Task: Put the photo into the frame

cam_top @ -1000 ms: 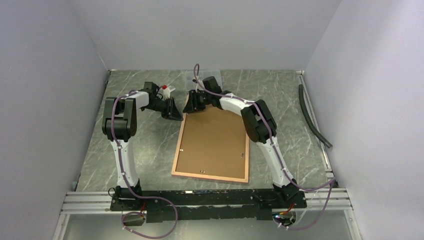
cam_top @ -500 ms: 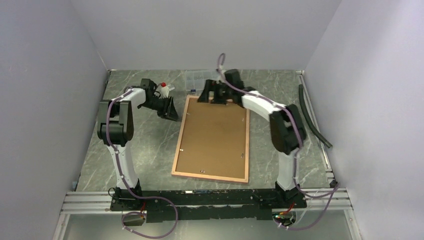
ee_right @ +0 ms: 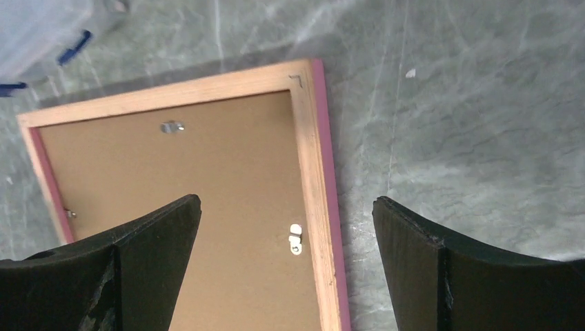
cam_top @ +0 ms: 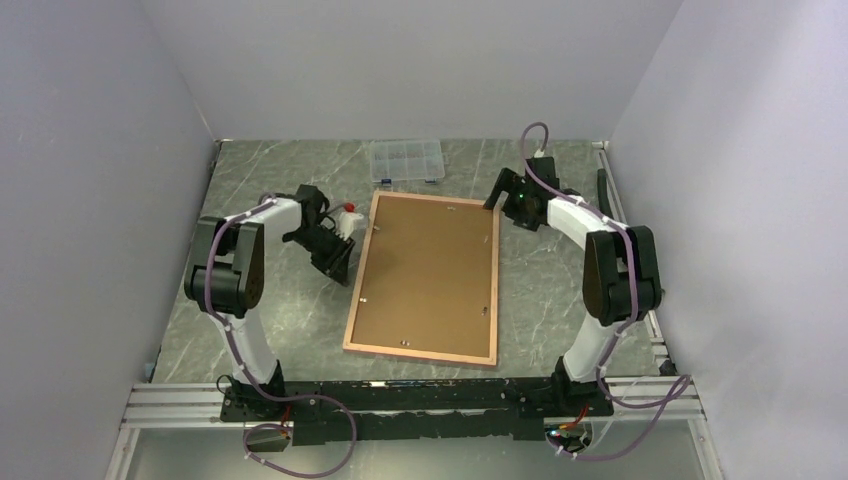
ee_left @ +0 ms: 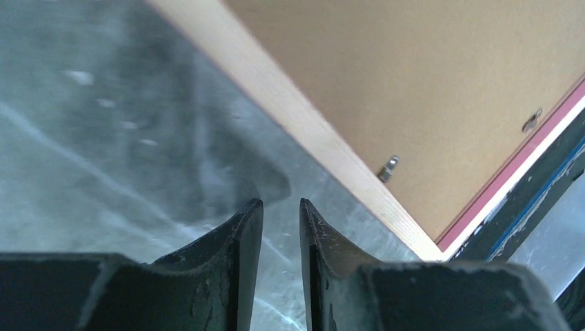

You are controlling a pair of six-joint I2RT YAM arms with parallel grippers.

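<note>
the frame (cam_top: 425, 275) lies brown back up in the middle of the table (cam_top: 560, 270), a pink rim along its edges. the left gripper (ee_left: 277, 202) sits low just off its left edge, jaws a narrow slit apart, gripping nothing. the right gripper (ee_right: 286, 201) hangs spread wide above the far right corner, with bare table to its right.

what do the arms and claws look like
left arm and right arm: white links, black joint housings, a purple cable looping along each. left claw and right claw: black curved fingers tapering to tips, edges scuffed
</note>
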